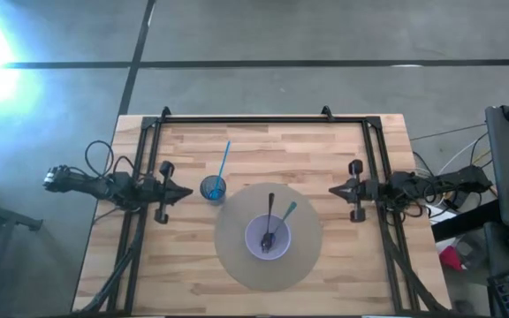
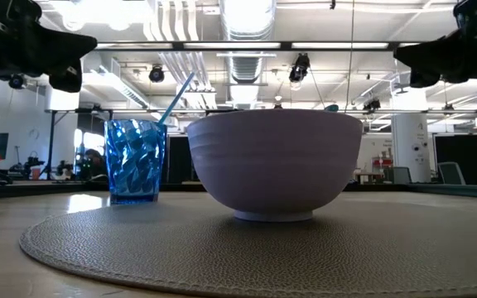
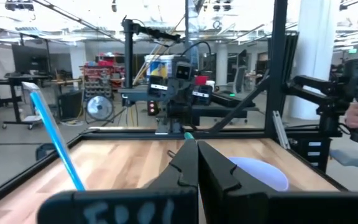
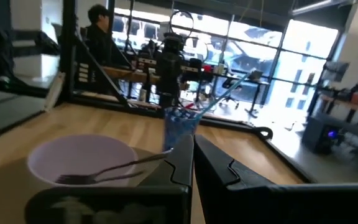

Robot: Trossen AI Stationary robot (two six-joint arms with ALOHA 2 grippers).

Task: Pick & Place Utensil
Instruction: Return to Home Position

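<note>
pale wood-plank table (image 1: 263, 146) on a grey concrete floor, seen from above: a round grey placemat (image 1: 237, 261) lies between the two arms, with the violet bowl (image 1: 249, 240) at its middle. the black fork (image 1: 270, 212) and the blue spoon (image 1: 287, 210) both rest in the bowl, heads down inside and handles leaning over the same side of the rim, the spoon's handle to the right of the fork's. the blue cup (image 1: 213, 189) stands upright on bare wood just beside the mat, on the left arm's side, and the blue straw (image 1: 224, 159) stands in it, tilted away from the bowl.

the left gripper (image 1: 186, 191) is at the table's left side, pointing inward, near the cup but apart from it. the right gripper (image 1: 334, 189) mirrors it at the right side, apart from the mat. each has its fingers pressed together on nothing, as each wrist view shows, left (image 3: 196, 149) and right (image 4: 193, 146).

at table height the cup (image 2: 136, 160) and bowl (image 2: 274, 161) stand side by side without touching, the straw (image 2: 176, 99) slanting above the cup's rim, and both arms hang well above the mat (image 2: 222, 248). a person (image 4: 101, 31) sits in the workshop behind, in the right wrist view.
</note>
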